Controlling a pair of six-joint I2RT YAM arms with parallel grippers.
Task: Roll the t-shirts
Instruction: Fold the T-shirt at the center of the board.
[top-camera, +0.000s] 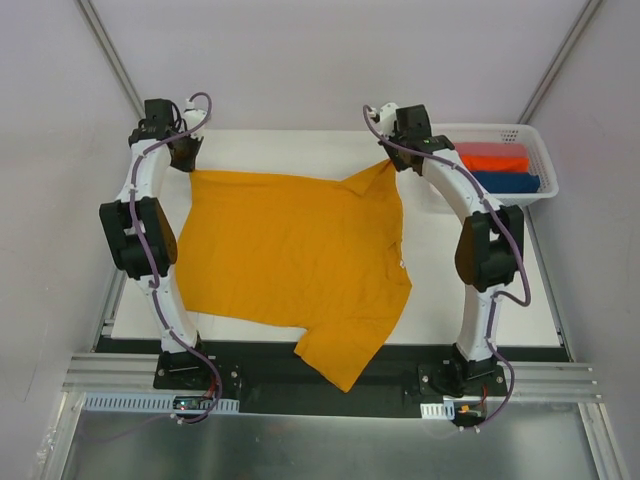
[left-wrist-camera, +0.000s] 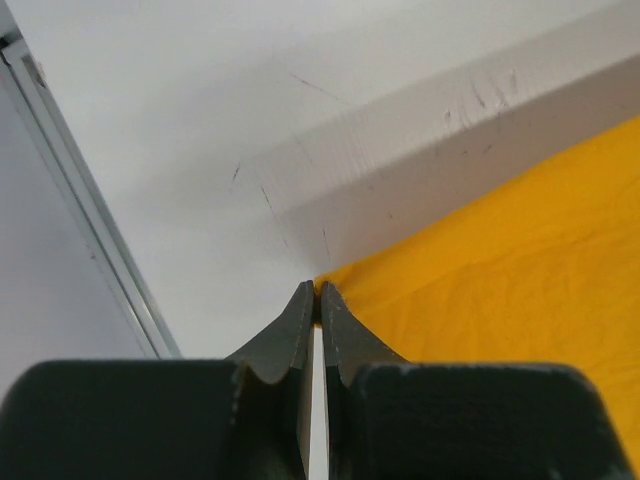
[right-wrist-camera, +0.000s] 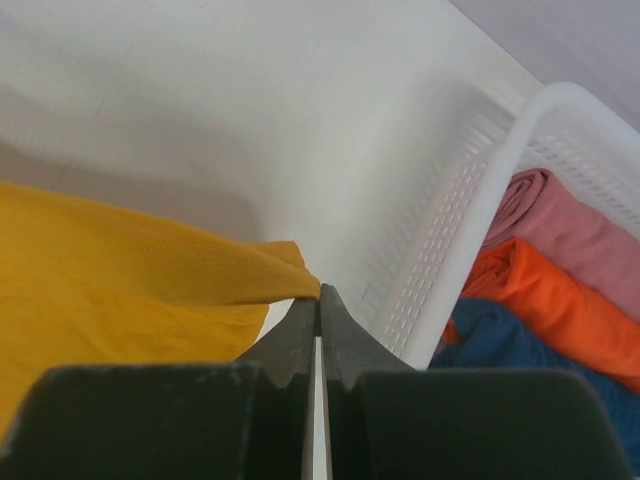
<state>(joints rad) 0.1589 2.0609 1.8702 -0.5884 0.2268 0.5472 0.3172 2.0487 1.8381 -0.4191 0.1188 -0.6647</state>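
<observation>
A mustard-orange t-shirt (top-camera: 290, 255) lies spread on the white table, one sleeve hanging over the near edge. My left gripper (top-camera: 186, 156) is shut on the shirt's far left corner, seen in the left wrist view (left-wrist-camera: 318, 290) with orange cloth (left-wrist-camera: 500, 260) at the tips. My right gripper (top-camera: 398, 160) is shut on the far right corner, which is lifted a little; in the right wrist view (right-wrist-camera: 319, 293) the cloth (right-wrist-camera: 130, 290) runs off to the left. Rolled red-orange (right-wrist-camera: 560, 300), pinkish (right-wrist-camera: 580, 225) and dark blue (right-wrist-camera: 520, 345) t-shirts lie in the basket.
A white plastic mesh basket (top-camera: 530, 140) stands at the far right corner of the table, close beside my right gripper; its wall shows in the right wrist view (right-wrist-camera: 450, 240). The white table (top-camera: 470, 310) ends at a black rail in front. Grey walls surround the table.
</observation>
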